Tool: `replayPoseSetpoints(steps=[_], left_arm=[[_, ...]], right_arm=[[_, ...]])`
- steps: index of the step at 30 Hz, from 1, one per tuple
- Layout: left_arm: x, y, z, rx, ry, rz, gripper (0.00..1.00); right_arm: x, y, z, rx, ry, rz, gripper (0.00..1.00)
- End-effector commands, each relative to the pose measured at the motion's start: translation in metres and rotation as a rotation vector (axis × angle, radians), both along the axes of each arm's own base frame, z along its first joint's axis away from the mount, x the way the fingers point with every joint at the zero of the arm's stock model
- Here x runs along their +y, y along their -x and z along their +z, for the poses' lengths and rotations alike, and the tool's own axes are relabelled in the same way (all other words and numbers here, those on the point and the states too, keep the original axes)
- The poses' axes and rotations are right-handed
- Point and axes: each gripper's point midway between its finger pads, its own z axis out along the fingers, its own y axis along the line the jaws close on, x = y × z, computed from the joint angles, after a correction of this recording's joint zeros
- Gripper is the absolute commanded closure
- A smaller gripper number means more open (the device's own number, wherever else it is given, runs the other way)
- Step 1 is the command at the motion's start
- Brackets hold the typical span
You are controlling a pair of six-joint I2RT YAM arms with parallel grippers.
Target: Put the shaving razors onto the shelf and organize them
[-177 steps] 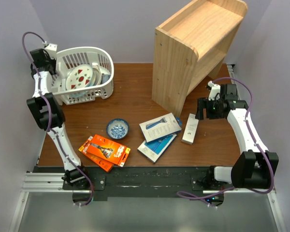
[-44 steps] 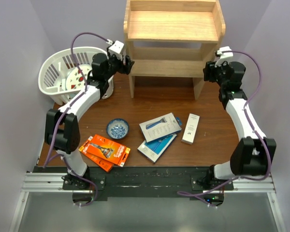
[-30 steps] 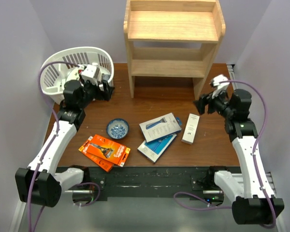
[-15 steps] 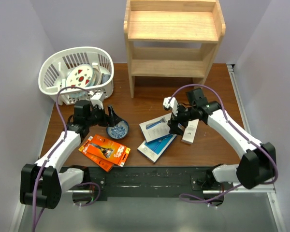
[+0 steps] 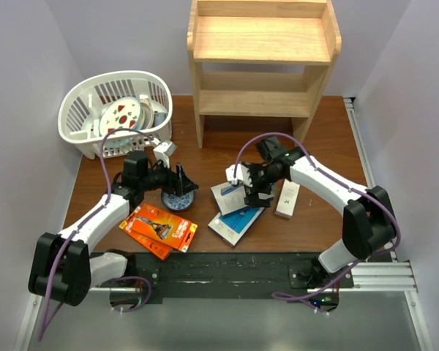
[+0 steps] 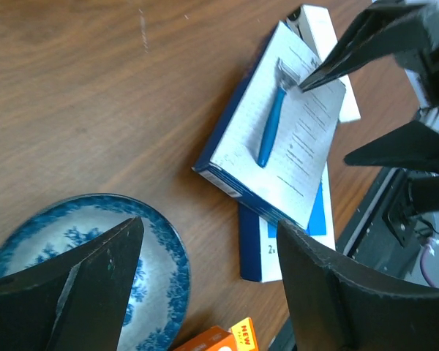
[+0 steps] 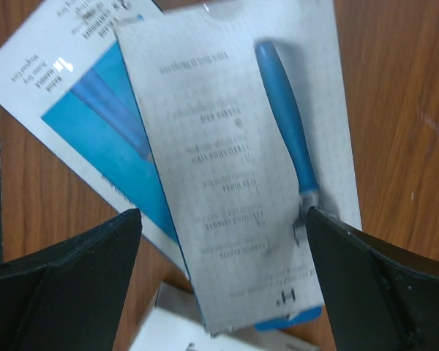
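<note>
— So where are the razors lying?
— All on the desk (image 5: 219, 146), toward its near edge. A white-faced razor pack (image 7: 234, 168) with a blue razor lies across a blue razor pack (image 5: 233, 223) near the middle. A narrow white box (image 5: 287, 199) lies just to their right, and two orange razor packs (image 5: 159, 227) lie nearer the near left corner.
— And the shelf?
— The shelf (image 5: 260, 40) stands upright at the middle of the far edge, well apart from the packs.
— The claws?
— The right gripper (image 7: 223, 213) hangs over the white-faced pack, its fingers spread wide and gripping nothing. The left gripper (image 6: 208, 227) is spread wide too, above the rim of a blue patterned bowl (image 6: 58, 252). A white basket (image 5: 80, 110) sits in the far left corner.
</note>
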Motion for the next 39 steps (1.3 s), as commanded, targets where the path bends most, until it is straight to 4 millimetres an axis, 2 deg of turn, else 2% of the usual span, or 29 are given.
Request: replayPoseSetpoints(steps=[1,2,3,5,6,9,13,17,19,22,23,26,27,29,30,35,36,39], left_arm=[[-0.013,0.005,0.009,-0.021,0.008,-0.077,0.22],[-0.014,0.005,0.008,-0.019,0.007,-0.077,0.23],[-0.015,0.006,0.008,-0.015,0.011,-0.079,0.23],[-0.016,0.006,0.006,-0.011,0.017,-0.084,0.23],[-0.017,0.005,0.005,-0.009,0.020,-0.083,0.23],[-0.020,0.002,0.003,-0.008,0.026,-0.084,0.24],[-0.026,-0.008,0.006,-0.022,0.023,-0.089,0.25],[-0.028,-0.019,0.010,-0.039,0.016,-0.074,0.25],[-0.030,-0.022,0.008,-0.028,0.015,-0.060,0.25],[-0.033,-0.029,0.007,-0.014,0.029,-0.039,0.25],[-0.034,-0.031,0.008,-0.017,0.031,-0.034,0.25],[-0.036,-0.040,0.010,-0.019,0.034,-0.023,0.25],[-0.037,-0.043,0.009,-0.011,0.033,-0.020,0.25],[-0.039,-0.045,0.008,-0.006,0.034,-0.027,0.25],[-0.040,-0.048,0.009,-0.001,0.038,-0.026,0.25],[-0.044,-0.052,0.011,0.001,0.053,-0.030,0.26],[-0.045,-0.053,0.012,0.009,0.062,-0.028,0.26],[-0.049,-0.052,0.012,0.032,0.084,-0.037,0.30]], right_arm=[[0.031,-0.005,-0.010,-0.116,-0.020,0.087,0.01],[0.034,-0.006,-0.016,-0.104,-0.022,0.047,0.01],[0.044,-0.025,-0.016,-0.165,-0.046,0.003,0.01],[0.051,-0.043,-0.018,-0.161,-0.071,-0.133,0.01],[0.056,-0.061,-0.022,-0.191,-0.079,-0.191,0.01],[0.066,-0.084,-0.018,-0.210,-0.116,-0.299,0.01],[0.081,-0.107,-0.022,-0.132,-0.151,-0.480,0.01],[0.088,-0.112,-0.019,-0.080,-0.202,-0.586,0.01],[0.088,-0.106,-0.024,-0.026,-0.213,-0.625,0.01],[0.090,-0.097,-0.016,0.033,-0.253,-0.672,0.01],[0.089,-0.097,-0.003,0.034,-0.287,-0.688,0.01],[0.078,-0.104,0.022,0.101,-0.376,-0.803,0.01],[0.063,-0.114,0.036,0.107,-0.418,-0.860,0.01],[0.045,-0.120,0.043,0.181,-0.461,-0.980,0.01],[0.026,-0.130,0.050,0.179,-0.484,-1.045,0.01],[-0.026,-0.139,0.038,0.265,-0.494,-1.291,0.09],[-0.030,-0.137,0.034,0.285,-0.494,-1.319,0.17],[-0.044,-0.130,0.019,0.383,-0.507,-1.428,0.31]])
